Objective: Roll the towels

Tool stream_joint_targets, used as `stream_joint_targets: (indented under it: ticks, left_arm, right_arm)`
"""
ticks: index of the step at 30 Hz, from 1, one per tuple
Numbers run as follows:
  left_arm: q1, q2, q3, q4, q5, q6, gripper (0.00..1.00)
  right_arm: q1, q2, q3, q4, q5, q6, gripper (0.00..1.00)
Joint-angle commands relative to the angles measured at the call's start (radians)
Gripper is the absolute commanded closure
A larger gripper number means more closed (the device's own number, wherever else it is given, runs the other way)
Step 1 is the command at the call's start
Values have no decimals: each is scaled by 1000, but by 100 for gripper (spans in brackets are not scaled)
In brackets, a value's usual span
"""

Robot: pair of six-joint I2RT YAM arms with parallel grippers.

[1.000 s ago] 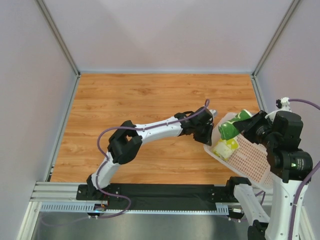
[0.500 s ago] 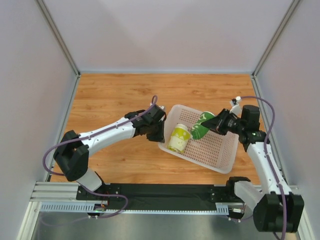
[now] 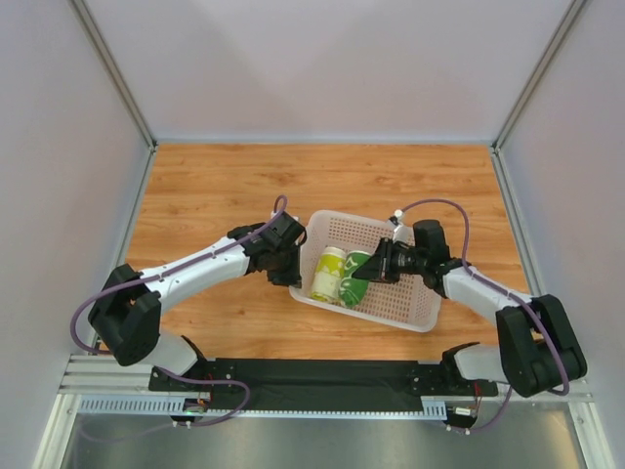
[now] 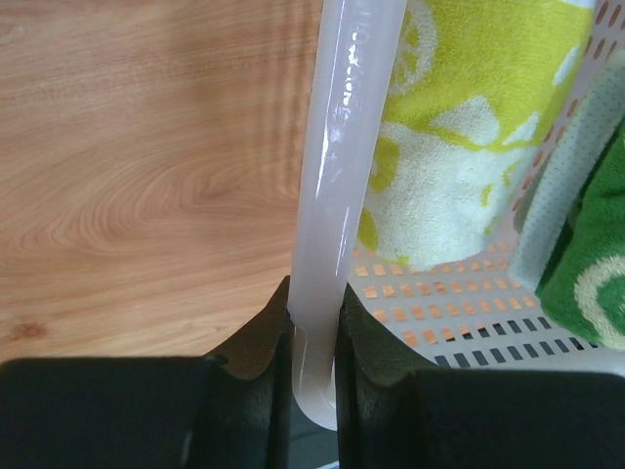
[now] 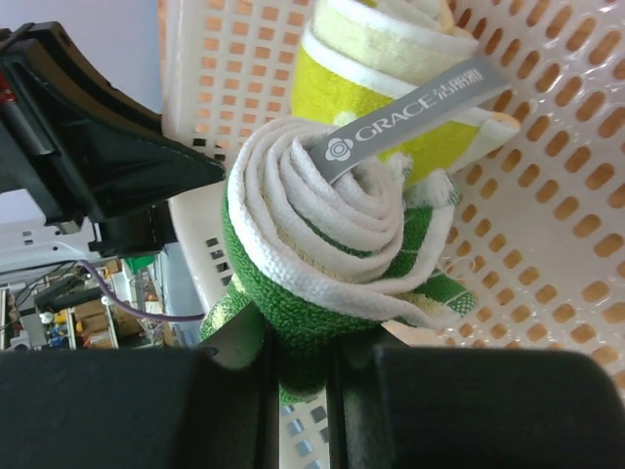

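Inspecting the towels first: found the green towel (image 5: 312, 264) rolled into a tight spiral, with a grey label across its end, and pinched near one end between the closed-in fingers of the right gripper (image 5: 303, 357). Located it inside the basket (image 3: 422, 320), left of centre, touching the yellow towel (image 3: 327, 274). Found the yellow towel likewise rolled, lying against the basket's left wall. Could not tell whether the green roll rests on the basket floor or hangs just above it. Found the left gripper (image 4: 314, 327) clamped on the basket's left rim, one finger inside and one outside. Noted the basket on the wooden table (image 3: 215, 186), toward the front. Judged both rolls complete, and the step in hand to be stowing the second roll beside the first. Judged the next move to call for setting the green roll down against the yellow one, spreading the right fingers slowly, and drawing straight back so as not to snag the outer flap. Noted a likely risk of unrolling once the pinch lets go. Recommend keeping the basket steadied until release.
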Motion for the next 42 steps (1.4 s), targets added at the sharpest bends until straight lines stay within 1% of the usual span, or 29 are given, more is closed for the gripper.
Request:
stream_joint_targets:
  ticks: [1,3,4,6,7,9,10,11,12,13,14,15,16,17,18,20,21,22,26,28,30,38,42]
  left_arm:
    - [14,-27,-20,-46,-32,-16,100]
    - [15,-26,-20,-39,-29,-18,100]
    - [15,-24,-18,-36,-28,-19,100]
    - [15,-17,-17,-33,-28,-19,100]
    - [15,-10,-17,-30,-29,-19,100]
    - [15,-3,-9,-29,-9,-18,100]
    - [15,3,-4,-37,-8,-16,100]
    - [15,5,-1,-39,-6,-15,100]
    - [15,3,-1,-39,-8,-15,100]
    - [15,0,0,-39,-8,-13,100]
    - [15,-1,-1,-40,-9,-13,100]
    - [15,-3,0,-42,-14,-12,100]
    - [15,-7,-1,-43,-15,-12,100]
    - [15,-9,-1,-45,-17,-10,100]
    - [15,-9,-3,-46,-20,-10,100]
    - [15,-9,-3,-48,-20,-9,100]
    - [17,-9,-3,-48,-20,-9,100]
    - [17,-10,-3,-48,-20,-9,100]
    - [17,-3,0,-49,-20,-7,100]
    - [18,0,3,-49,-20,-7,100]
    - [18,0,5,-46,-20,-7,100]
    - [21,22,6,-33,-20,-2,100]
    - [21,48,9,-17,-5,-4,100]
  right_arm:
    - [1,48,-59,268,4,-16,100]
    - [3,112,-101,329,1,-10,100]
    - [5,170,-113,429,-14,2,100]
    - [5,224,-150,530,-20,39,100]
    - [6,244,-157,620,-20,48,100]
    - [9,295,-153,695,-26,83,100]
    - [14,303,-148,681,-20,83,100]
    - [20,291,-135,621,-2,65,100]
    - [26,275,-106,563,21,10,97]
    - [37,260,-90,433,77,-24,91]
    - [56,242,-69,354,116,-63,83]
    - [66,200,-47,240,151,-93,64]
    - [72,183,-35,187,215,-134,55]
    - [75,168,-26,142,236,-150,49]
    - [75,142,-21,71,248,-160,41]
    - [77,113,5,-17,314,-197,37]
    - [75,90,13,-72,334,-205,33]
    - [75,80,22,-92,363,-208,31]
    - [77,63,66,-192,388,-217,28]
    - [75,36,77,-243,409,-214,25]
    - [77,19,89,-286,409,-200,24]
    - [89,-110,132,-369,354,-173,20]
    - [103,-134,169,-425,369,-174,19]
